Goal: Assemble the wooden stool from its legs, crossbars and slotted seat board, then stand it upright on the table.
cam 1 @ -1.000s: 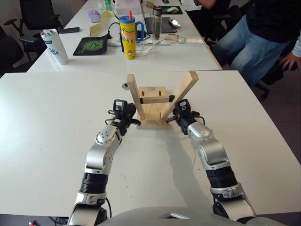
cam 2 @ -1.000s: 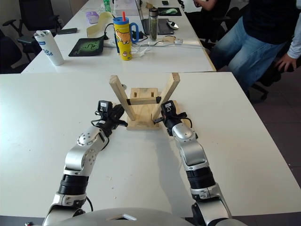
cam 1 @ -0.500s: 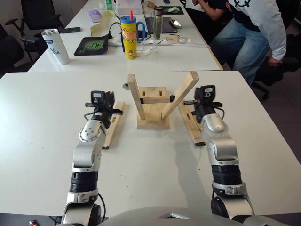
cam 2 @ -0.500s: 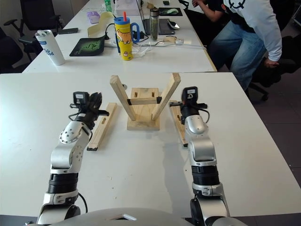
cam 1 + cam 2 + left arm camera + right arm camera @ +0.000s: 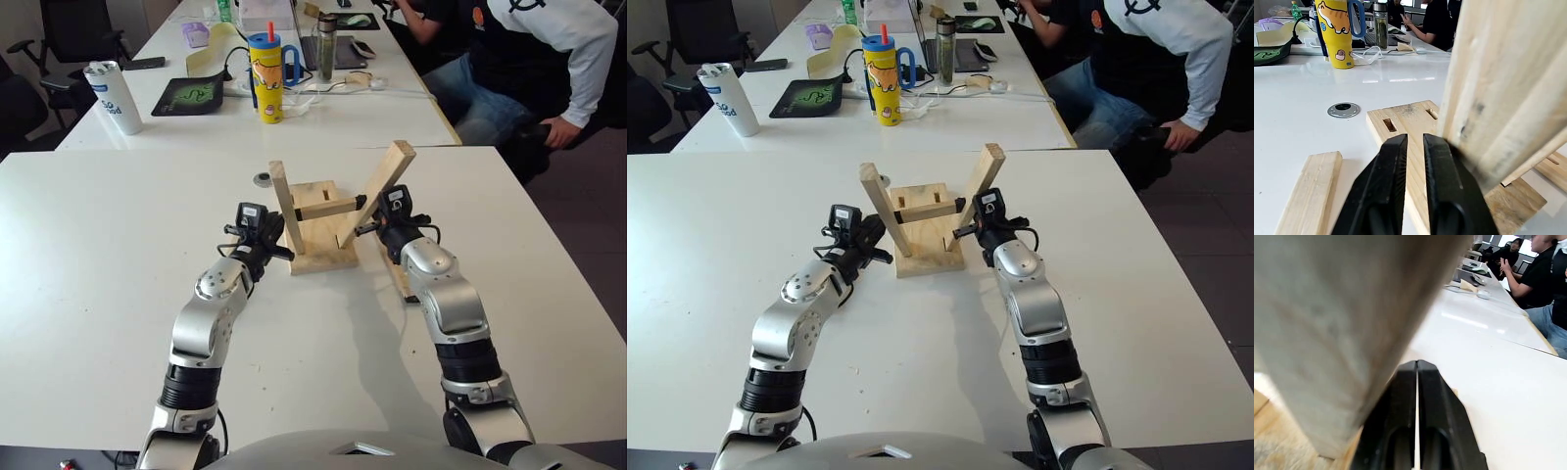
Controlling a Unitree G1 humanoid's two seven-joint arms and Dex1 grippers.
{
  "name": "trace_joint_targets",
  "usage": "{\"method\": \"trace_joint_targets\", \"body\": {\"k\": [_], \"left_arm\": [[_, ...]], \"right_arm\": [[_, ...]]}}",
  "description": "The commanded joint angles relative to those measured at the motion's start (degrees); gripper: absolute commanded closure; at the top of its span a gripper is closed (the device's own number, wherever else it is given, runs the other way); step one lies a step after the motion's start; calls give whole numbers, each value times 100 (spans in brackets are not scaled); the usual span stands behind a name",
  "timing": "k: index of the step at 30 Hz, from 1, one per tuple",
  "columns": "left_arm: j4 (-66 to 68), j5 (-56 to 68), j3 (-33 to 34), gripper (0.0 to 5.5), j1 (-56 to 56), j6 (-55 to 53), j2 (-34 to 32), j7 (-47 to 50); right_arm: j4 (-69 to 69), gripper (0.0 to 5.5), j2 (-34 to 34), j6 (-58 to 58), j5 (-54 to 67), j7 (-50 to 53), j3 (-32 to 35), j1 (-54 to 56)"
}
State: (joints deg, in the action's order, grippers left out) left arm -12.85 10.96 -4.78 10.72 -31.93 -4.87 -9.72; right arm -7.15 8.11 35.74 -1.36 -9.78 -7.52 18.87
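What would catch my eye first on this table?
A half-built wooden stool lying upside down on the white table, its seat board flat and two legs splaying upward, joined by a crossbar. The left gripper and right gripper flank it, close against the legs. A yellow cup stands on the far table.

- Both head views look forward and down over the arms onto the white table, with the half-built stool at middle distance and a yellow cup on the desk beyond.
- They share nearly the whole scene, offset slightly sideways.
- The left wrist view sits low and close behind the left gripper, facing along the tabletop past the seat board toward that cup.
- The right wrist view sits nearer still behind the right gripper, a leg blocking half.
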Motion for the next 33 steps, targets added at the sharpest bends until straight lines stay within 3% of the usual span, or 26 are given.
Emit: {"method": "trace_joint_targets", "body": {"k": [1,8,12,17,21,25,28,33], "left_arm": [[223,76,5,485,-21,35,26,-152],[363,-44,11,485,-35,99,20,-127],[398,-88,-10,485,-67,132,54,-85],[411,-91,11,485,-51,139,63,-78],[365,-66,30,485,-35,136,102,-54],[319,-36,63,485,-58,142,109,-48],[228,-6,77,485,-128,122,121,-47],[274,16,162,485,-13,142,63,-103]], "right_arm": [[378,550,185,-59,130,-150,283,114],[1483,550,1190,-1274,343,75,1681,1840],[1345,550,1084,-1755,1096,-47,2151,3207],[299,550,815,-1195,3035,-205,2728,4588],[-50,550,497,357,3495,-350,1709,2930],[103,550,774,1379,2866,-466,-20,901],[-291,550,630,1403,2991,-483,-100,595],[-83,550,619,1135,2913,-427,173,993]]}}
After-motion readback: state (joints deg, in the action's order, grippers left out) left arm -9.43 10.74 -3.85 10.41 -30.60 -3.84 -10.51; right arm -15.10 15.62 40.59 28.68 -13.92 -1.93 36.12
